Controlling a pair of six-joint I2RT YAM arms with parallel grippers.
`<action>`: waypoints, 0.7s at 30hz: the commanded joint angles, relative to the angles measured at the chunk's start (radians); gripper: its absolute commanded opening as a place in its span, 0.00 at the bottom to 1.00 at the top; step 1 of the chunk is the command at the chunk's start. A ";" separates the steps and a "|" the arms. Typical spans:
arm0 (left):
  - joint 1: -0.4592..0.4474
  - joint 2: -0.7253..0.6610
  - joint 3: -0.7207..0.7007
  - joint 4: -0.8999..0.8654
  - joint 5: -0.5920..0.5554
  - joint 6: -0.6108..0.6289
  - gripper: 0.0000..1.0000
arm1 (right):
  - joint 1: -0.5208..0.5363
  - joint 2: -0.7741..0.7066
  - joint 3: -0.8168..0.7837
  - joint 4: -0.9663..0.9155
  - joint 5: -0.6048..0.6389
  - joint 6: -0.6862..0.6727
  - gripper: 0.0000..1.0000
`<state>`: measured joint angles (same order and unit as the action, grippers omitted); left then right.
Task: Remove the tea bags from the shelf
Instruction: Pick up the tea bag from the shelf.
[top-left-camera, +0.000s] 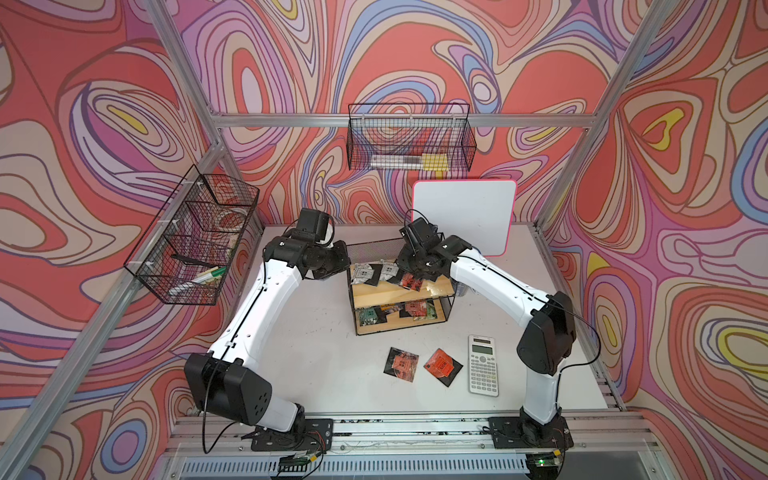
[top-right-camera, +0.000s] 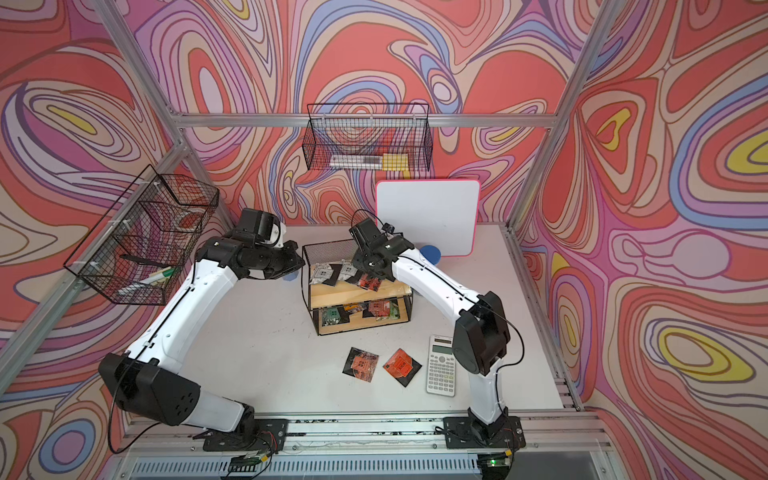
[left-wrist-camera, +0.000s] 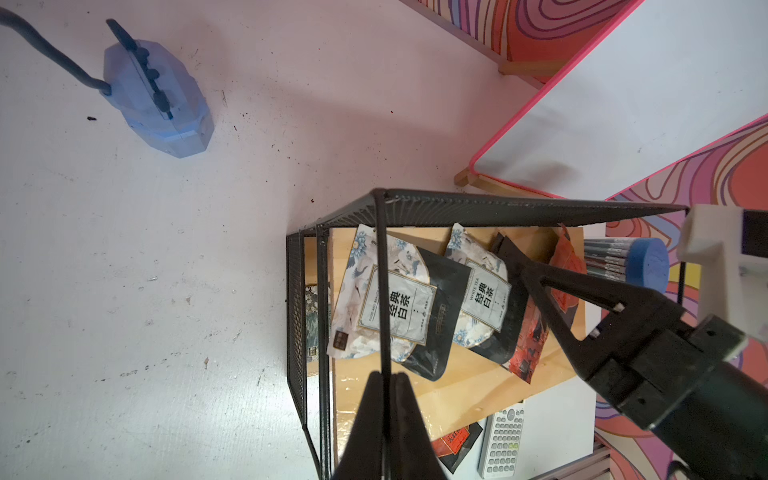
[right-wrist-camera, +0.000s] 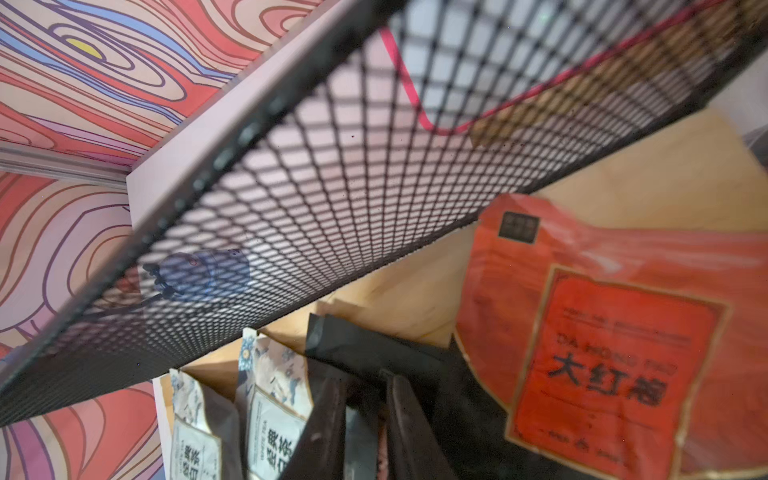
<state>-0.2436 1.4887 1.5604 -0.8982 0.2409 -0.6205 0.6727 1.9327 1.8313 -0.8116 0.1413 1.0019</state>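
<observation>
The left jaws are shut tight on a thin wire of the shelf (left-wrist-camera: 478, 386), most likely to hold it steady, while the right jaws, almost closed, tighten on a black tea bag (right-wrist-camera: 365, 345) on the top board, ready to lift it out.

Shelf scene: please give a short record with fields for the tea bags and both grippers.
top board: several tea bags lie here
lower board: green tea bag and others lie here
table: two red tea bags beside calculator
left gripper: shut on shelf frame
right gripper: closing on black tea bag on top board
</observation>
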 joint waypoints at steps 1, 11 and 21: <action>0.000 0.017 0.001 -0.013 -0.015 0.036 0.05 | -0.005 -0.012 -0.003 0.014 0.001 0.005 0.17; 0.000 0.018 0.003 -0.008 -0.013 0.037 0.05 | -0.005 -0.018 -0.003 0.005 0.026 0.014 0.00; 0.000 0.024 0.001 -0.003 -0.012 0.035 0.05 | -0.005 -0.062 0.005 0.013 0.059 0.003 0.00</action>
<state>-0.2436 1.4887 1.5604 -0.8982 0.2413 -0.6205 0.6727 1.9263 1.8313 -0.8024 0.1692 1.0130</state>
